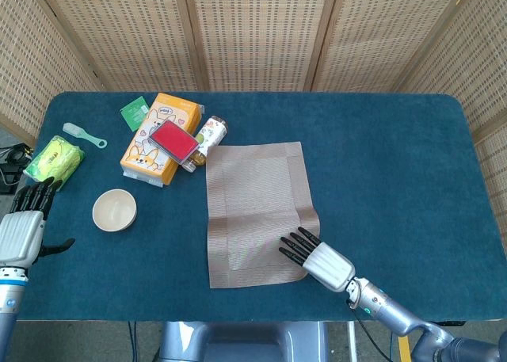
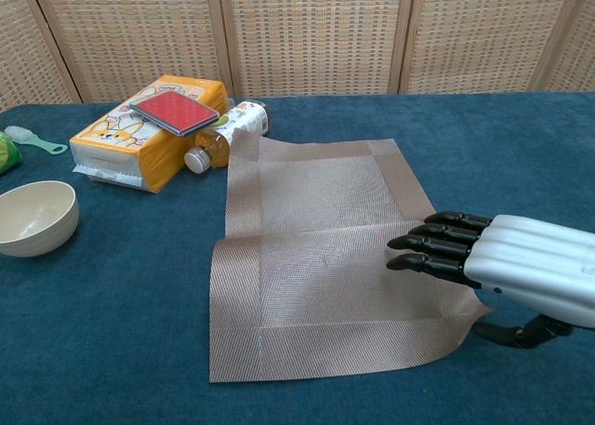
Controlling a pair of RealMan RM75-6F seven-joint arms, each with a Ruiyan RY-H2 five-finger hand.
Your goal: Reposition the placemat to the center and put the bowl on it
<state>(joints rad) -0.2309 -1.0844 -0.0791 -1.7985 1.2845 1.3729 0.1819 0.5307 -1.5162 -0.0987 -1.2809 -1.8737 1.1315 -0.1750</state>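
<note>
The beige woven placemat (image 1: 253,211) (image 2: 316,267) lies at the table's middle, buckled with a crease across it and its near right corner lifted. My right hand (image 1: 313,255) (image 2: 493,258) rests flat on the mat's near right part, fingers stretched out and pointing left; its thumb sits low beside the lifted corner. The cream bowl (image 1: 115,210) (image 2: 35,218) stands empty and upright on the blue cloth, well to the mat's left. My left hand (image 1: 24,219) hovers at the table's left edge, fingers apart, holding nothing, a short way left of the bowl.
Beyond the mat's far left corner lie an orange tissue pack (image 1: 158,140) with a red case (image 1: 174,140) on top and a small bottle (image 1: 210,132) on its side. A green packet (image 1: 54,160), a brush (image 1: 83,135) and a green sachet (image 1: 135,112) sit at far left.
</note>
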